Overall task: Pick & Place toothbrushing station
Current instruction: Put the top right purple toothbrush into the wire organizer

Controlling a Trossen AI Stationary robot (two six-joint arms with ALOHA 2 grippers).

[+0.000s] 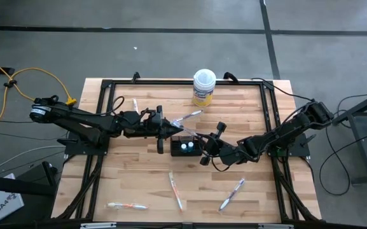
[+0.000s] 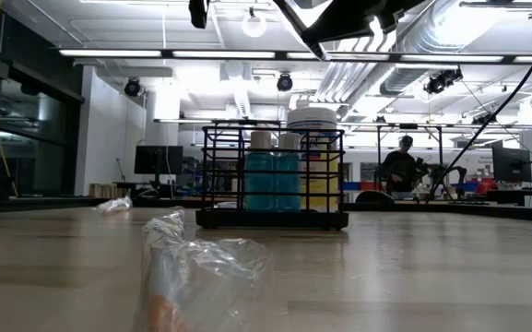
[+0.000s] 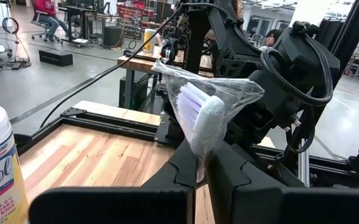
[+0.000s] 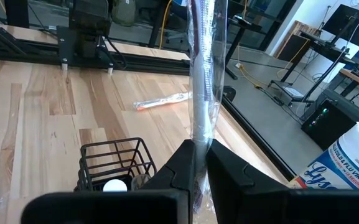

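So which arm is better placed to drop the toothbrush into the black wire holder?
Probably right: the right fingers grip a clear-wrapped toothbrush with the black wire-mesh holder close by in their wrist view; the left fingers hold the same wrapped toothbrush, no holder in view.

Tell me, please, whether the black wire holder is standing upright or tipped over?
Upright: the wire holder sits flat on the table, and the two teal tubes inside it stand caps-up.

Low view: wrapped toothbrush [image 2: 196, 277] up close is blurred and cut by the bottom edge; yellow tub [image 2: 313, 157] mostly hidden behind the mesh holder [image 2: 272, 175]. Right wrist view: tub [image 4: 344, 165] cropped at the edge, toothbrush [image 4: 203, 74] top cut off, holder's far side probably hidden behind the fingers [image 4: 179, 171]
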